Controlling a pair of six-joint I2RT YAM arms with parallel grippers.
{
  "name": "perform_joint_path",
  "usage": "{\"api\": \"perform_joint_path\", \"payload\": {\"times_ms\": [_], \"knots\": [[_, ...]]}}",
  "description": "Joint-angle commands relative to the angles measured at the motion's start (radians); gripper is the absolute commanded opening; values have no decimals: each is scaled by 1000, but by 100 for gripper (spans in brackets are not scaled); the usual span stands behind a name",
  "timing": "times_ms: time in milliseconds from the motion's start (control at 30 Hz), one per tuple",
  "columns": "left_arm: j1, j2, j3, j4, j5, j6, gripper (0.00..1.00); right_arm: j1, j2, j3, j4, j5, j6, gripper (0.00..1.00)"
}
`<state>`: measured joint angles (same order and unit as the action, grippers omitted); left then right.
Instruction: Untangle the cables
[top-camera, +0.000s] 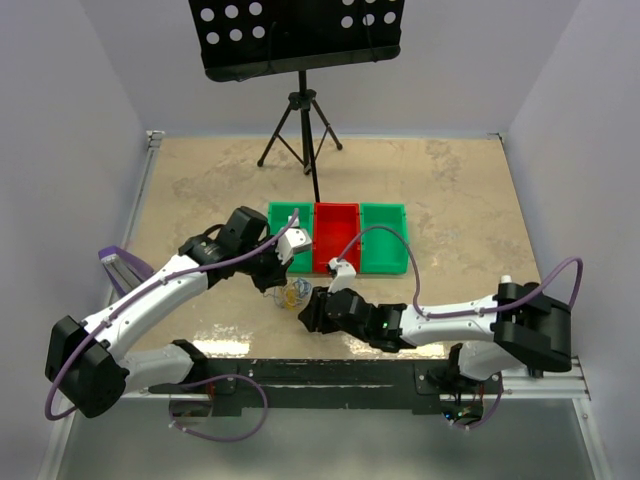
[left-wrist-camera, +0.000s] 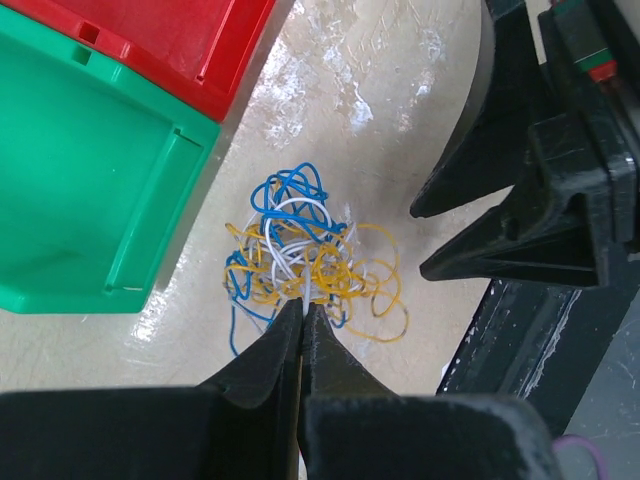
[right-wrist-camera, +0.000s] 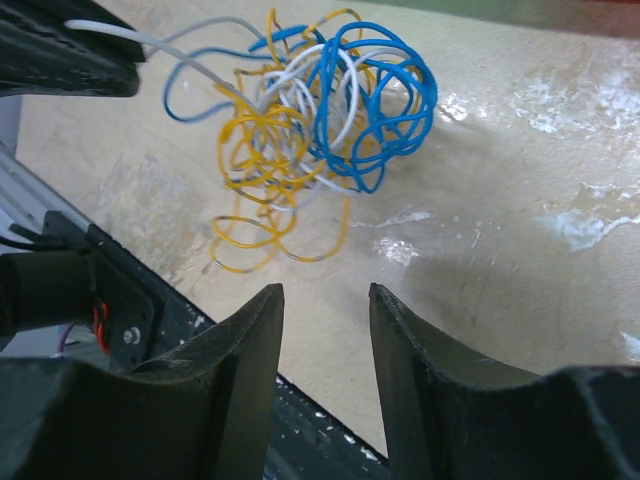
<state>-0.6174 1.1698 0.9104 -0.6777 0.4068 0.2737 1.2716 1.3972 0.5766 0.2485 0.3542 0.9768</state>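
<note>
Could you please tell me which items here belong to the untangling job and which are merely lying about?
Job in hand:
cables
left claw, shut on a strand
right claw, open

Lying about:
red bin
left green bin
right green bin
tripod stand

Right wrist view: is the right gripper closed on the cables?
No, the right gripper is open, bare table showing in its gap, and the cables are ahead of it, apart.
</note>
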Motion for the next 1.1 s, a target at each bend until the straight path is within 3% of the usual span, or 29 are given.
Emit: {"api": "perform_joint_path", "payload": {"times_ms": [0, 833, 1000, 1067], "knots": [[1, -4, 12, 30, 15, -34, 0, 2, 17, 32, 41, 65, 33, 43], [-1, 16, 38, 4, 49, -30, 0, -29, 103, 43, 166, 101, 48, 42], [-1, 18, 47, -5, 58, -28, 0, -35, 97, 31, 172, 126, 71, 31], [1, 16, 48, -6, 61, -27, 0, -37, 85, 22, 172, 138, 77, 20]]}}
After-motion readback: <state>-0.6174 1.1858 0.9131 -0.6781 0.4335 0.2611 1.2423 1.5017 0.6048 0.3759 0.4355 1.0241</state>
